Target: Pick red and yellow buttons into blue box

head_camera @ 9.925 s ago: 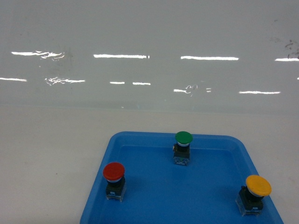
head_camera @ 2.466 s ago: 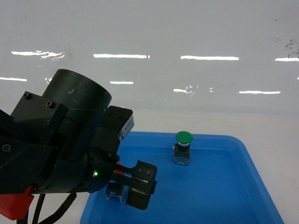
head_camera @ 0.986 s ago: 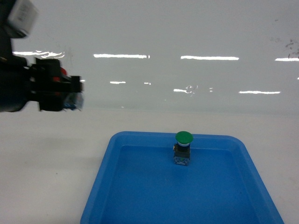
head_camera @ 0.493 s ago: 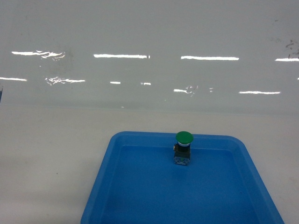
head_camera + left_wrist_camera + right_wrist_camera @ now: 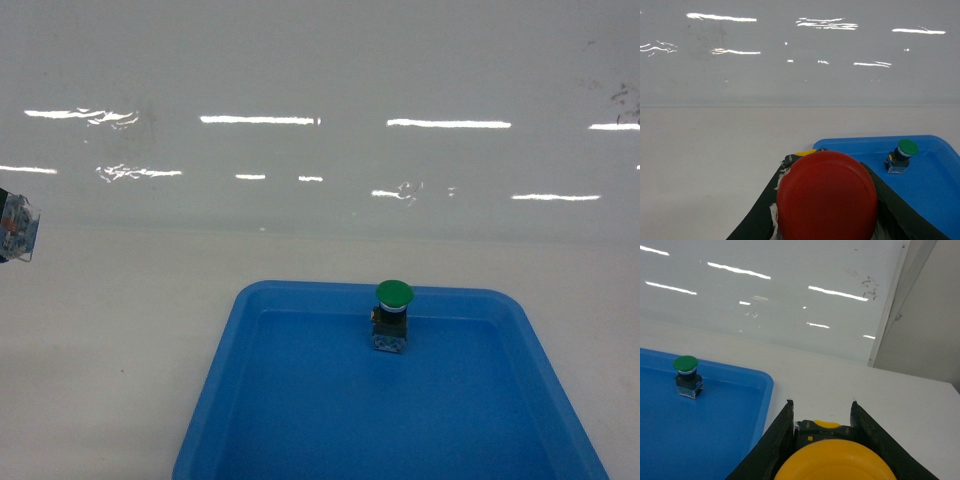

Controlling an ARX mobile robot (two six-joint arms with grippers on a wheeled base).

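The red button's cap (image 5: 826, 197) fills the bottom of the left wrist view, and my left gripper (image 5: 826, 167) is shut on it, with a dark finger on each side. In the head view only a clear blocky base (image 5: 15, 225) shows at the far left edge. My right gripper (image 5: 822, 415) is shut on the yellow button (image 5: 835, 462), its dark base wedged between the fingers (image 5: 782, 432), over white table just right of the tray. The blue box is out of view.
A shallow blue tray (image 5: 225, 380) lies on the white table, with a green-capped button (image 5: 392, 318) standing near its back edge. A glossy white wall (image 5: 320, 120) runs behind the table. A grey panel (image 5: 935, 310) stands at the far right.
The left arm picked the red button off the tray and swung out past the left edge of the head view. The button's clear base has just come back in at that edge. The yellow button has also left the tray.
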